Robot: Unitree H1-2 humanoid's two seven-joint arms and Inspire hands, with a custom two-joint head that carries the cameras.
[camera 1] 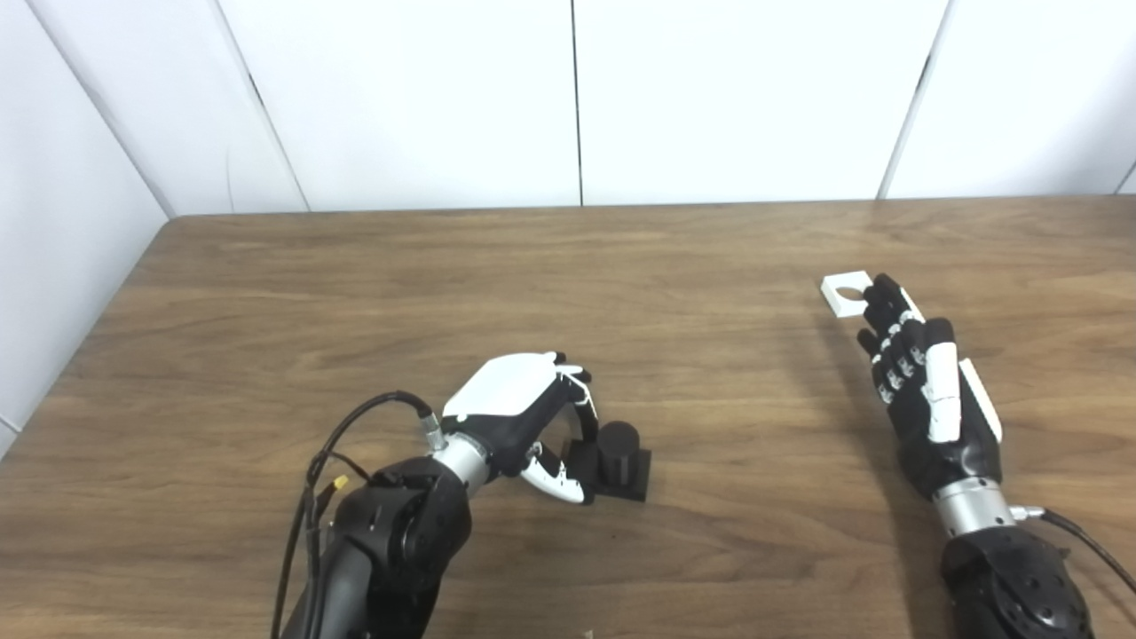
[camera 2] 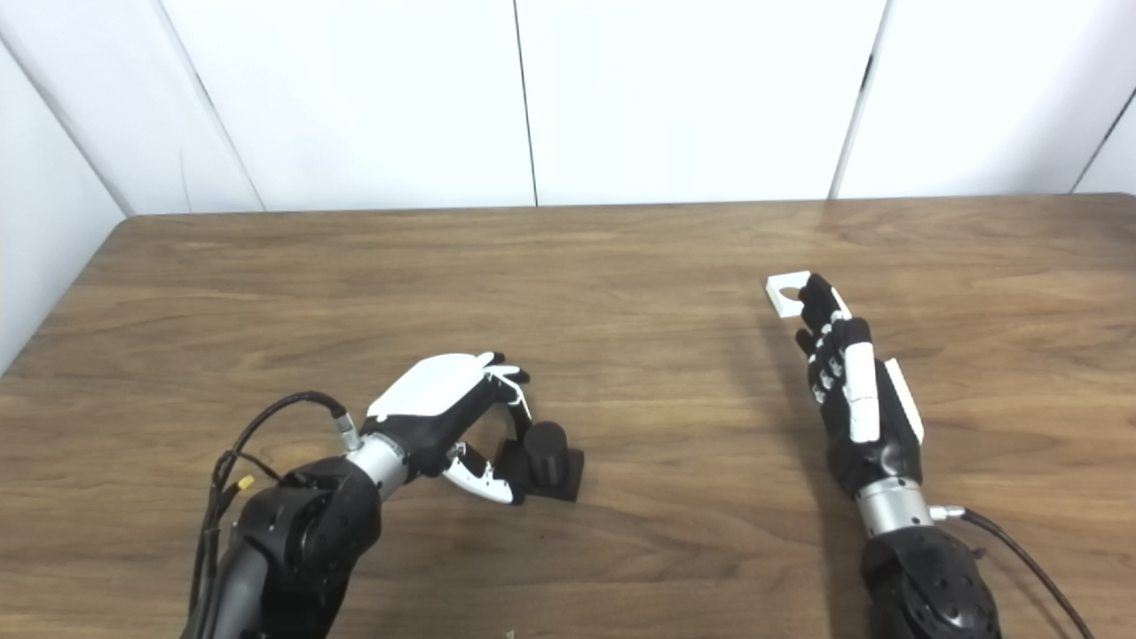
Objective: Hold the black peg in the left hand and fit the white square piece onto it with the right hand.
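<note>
Brown wood-grain desk (camera 1: 568, 266) against plain white wall panels (camera 1: 568, 98); nothing else on the surface besides the two task parts.

Nearest: left hand (camera 1: 519, 417), black with white back shell, part open at the left side of the short black cylindrical peg on its square black base (camera 1: 619, 459). Thumb low at the base's near-left edge, fingers (camera 1: 581, 404) arched over at the peg's left side. Looks like touching or just about touching the base; cannot confirm a firm grip. Base appears flat on the desk, peg upright, not lifted. Calling it closing on the peg, hold unconfirmed.

Further out on the right: right hand (camera 2: 848, 390) stretched forward, fingers extended and close together, not wrapped on anything. Fingertips (camera 2: 812, 293) overlapping the near-right edge of the flat white square piece with round hole (camera 2: 785, 293). Not resting on it but hovering well above. Piece lying flat on the desk, hole facing up, not picked up.

Peg and white piece well apart, opposite sides of the desk.

Progress estimate: early. Left hand arrived at its part, right hand still well above the white piece, neither part raised. Remaining: secure and lift peg with left hand, grasp and lift white piece with right, bring together, line up hole over peg, press down. No part of the fit done yet.
</note>
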